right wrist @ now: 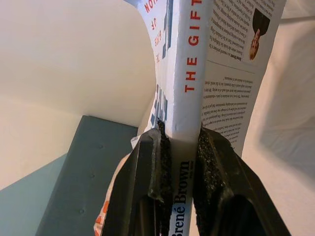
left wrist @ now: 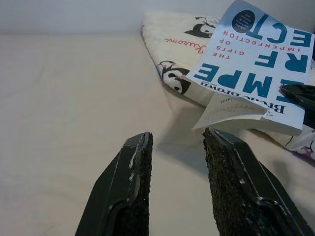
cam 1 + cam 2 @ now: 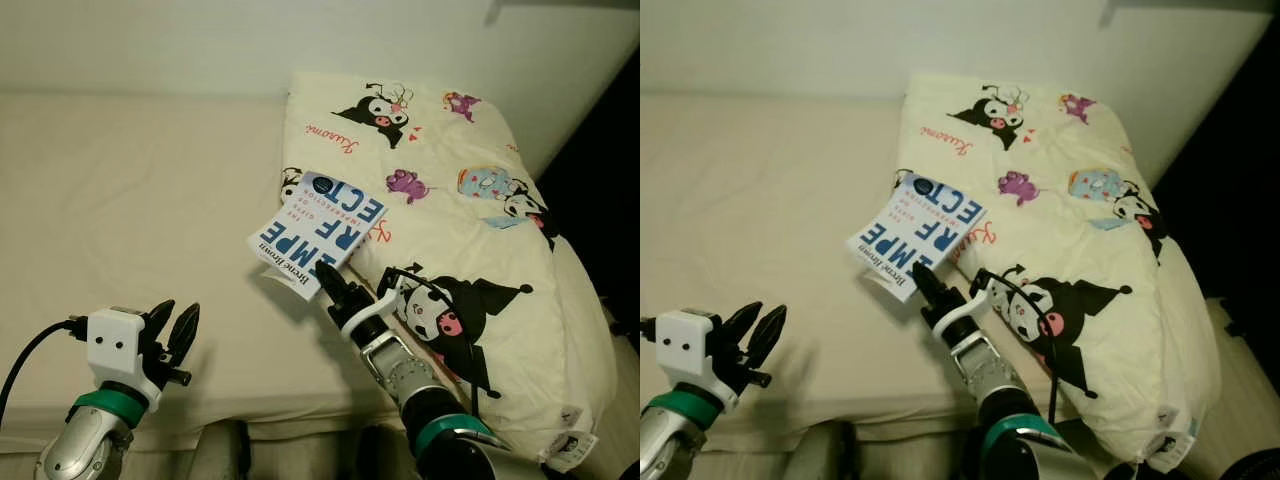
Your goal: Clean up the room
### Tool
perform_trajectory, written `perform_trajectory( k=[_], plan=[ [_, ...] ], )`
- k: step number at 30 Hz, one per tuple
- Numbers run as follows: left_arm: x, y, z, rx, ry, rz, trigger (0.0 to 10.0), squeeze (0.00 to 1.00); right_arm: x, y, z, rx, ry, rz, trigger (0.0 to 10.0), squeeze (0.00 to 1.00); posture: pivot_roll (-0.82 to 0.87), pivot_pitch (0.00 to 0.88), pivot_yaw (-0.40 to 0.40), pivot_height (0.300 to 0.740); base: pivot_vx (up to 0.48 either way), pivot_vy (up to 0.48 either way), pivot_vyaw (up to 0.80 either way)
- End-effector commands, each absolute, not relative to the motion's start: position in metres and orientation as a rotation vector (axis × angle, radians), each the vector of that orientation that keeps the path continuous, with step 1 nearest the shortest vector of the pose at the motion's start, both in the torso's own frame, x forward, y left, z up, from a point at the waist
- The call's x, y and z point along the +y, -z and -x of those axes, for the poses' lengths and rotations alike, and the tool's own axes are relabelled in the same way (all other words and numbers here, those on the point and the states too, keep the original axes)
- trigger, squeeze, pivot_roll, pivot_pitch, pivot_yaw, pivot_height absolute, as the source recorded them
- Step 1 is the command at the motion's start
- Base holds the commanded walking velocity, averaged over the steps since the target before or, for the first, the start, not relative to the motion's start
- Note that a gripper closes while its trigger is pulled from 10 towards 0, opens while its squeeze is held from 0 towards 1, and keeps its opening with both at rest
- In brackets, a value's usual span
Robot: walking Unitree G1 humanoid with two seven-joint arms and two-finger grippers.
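Right claw [image 3: 328, 272] is pinching the white-and-blue paperback book [image 3: 318, 233] by its spine, held up over the cream bed beside the cartoon-print pillow [image 3: 450, 220]. Left claw [image 3: 176, 335] hangs spread, holding nothing.

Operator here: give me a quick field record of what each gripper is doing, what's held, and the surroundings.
held item: white paperback book with blue and red lettering
right gripper: shut on the book's spine, book lifted above the bed
left gripper: open, empty, over the bed's near edge
bed: cream sheet
bedding: cream comforter with cartoon prints, bunched on the robot's right side
book cover: front faces up, a page hanging loose below
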State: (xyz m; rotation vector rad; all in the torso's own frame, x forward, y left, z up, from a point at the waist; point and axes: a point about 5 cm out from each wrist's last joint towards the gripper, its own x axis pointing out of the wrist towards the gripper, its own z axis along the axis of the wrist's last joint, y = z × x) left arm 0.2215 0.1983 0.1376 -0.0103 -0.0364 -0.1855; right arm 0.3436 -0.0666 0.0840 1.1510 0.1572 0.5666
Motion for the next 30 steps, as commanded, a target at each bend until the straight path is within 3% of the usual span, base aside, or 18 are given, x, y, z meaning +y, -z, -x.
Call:
perform_trajectory(
  k=[1,30],
  plan=[
    [0.2011,-0.1319,-0.2114,-0.001,0.182,0.018,10.0,0.0,-0.0072,-0.0872,-0.3268,0.203,-0.664,-1.286,0.0,0.0,0.18,0.161,-0.021,0.615,0.0,0.0,0.0],
    [0.2011,-0.1319,-0.2114,-0.001,0.182,0.018,10.0,0.0,-0.0072,-0.0872,-0.3268,0.203,-0.664,-1.286,0.0,0.0,0.18,0.161,-0.021,0.615,0.0,0.0,0.0]
  ],
)
